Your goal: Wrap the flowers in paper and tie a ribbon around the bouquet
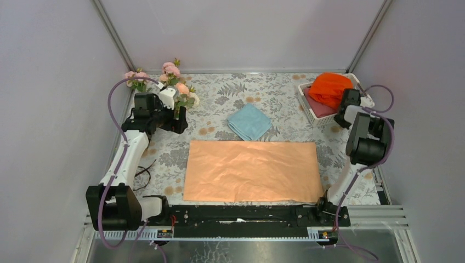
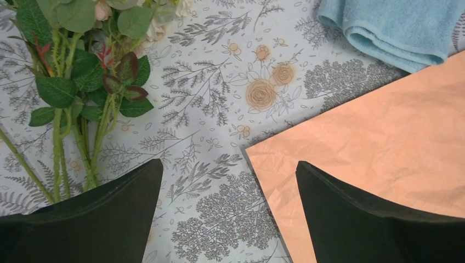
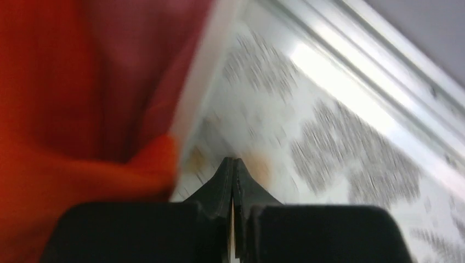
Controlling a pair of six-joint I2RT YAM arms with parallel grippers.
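The flowers (image 1: pixel 171 82) lie at the table's far left corner, pink and cream blooms towards the wall; the left wrist view shows their green stems and leaves (image 2: pixel 71 87). The peach-orange paper (image 1: pixel 252 170) lies flat in the middle near the front edge, and one corner of the paper (image 2: pixel 384 137) shows in the left wrist view. My left gripper (image 1: pixel 180 121) (image 2: pixel 228 164) hovers wide open and empty between the stems and that corner. My right gripper (image 1: pixel 346 109) (image 3: pixel 233 160) is shut on nothing, beside the basket. The ribbon is out of view.
A white basket (image 1: pixel 313 112) at the far right holds a bright orange cloth (image 1: pixel 330 87) (image 3: pixel 66 109). A folded light blue cloth (image 1: pixel 249 121) (image 2: pixel 395 27) lies behind the paper. A floral-print covering (image 1: pixel 274 87) spans the table, and walls close three sides.
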